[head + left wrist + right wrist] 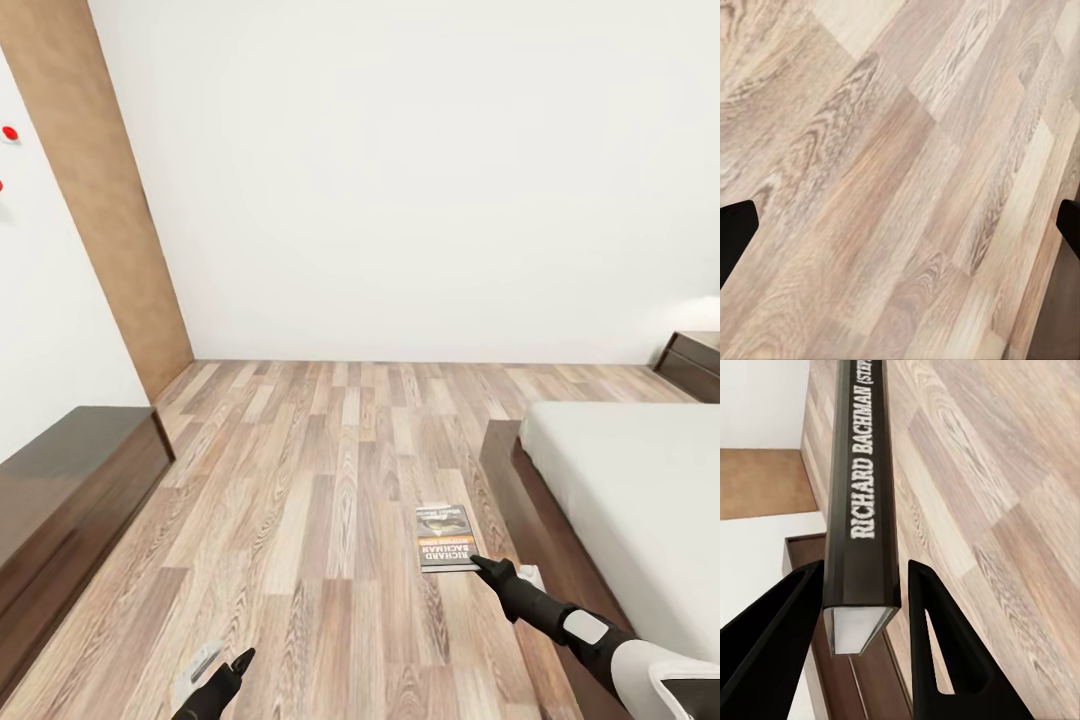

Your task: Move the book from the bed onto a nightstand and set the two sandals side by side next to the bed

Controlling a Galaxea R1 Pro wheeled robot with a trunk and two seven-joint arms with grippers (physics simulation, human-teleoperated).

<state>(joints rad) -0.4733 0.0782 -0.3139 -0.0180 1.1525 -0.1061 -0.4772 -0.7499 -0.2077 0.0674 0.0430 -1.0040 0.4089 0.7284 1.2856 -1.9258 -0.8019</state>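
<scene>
The right gripper (859, 607) pinches the book (446, 538) by 1 end, its long axis running straight out from the fingers, held above the floor (330, 480) beside the bed (640, 500). The left gripper (900, 225) hangs spread, empty. A nightstand (692, 362) lies ahead-right, beyond the bed.

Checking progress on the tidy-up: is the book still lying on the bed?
No, the book is held in the right claw out over the wood floor, beside the bed.
</scene>
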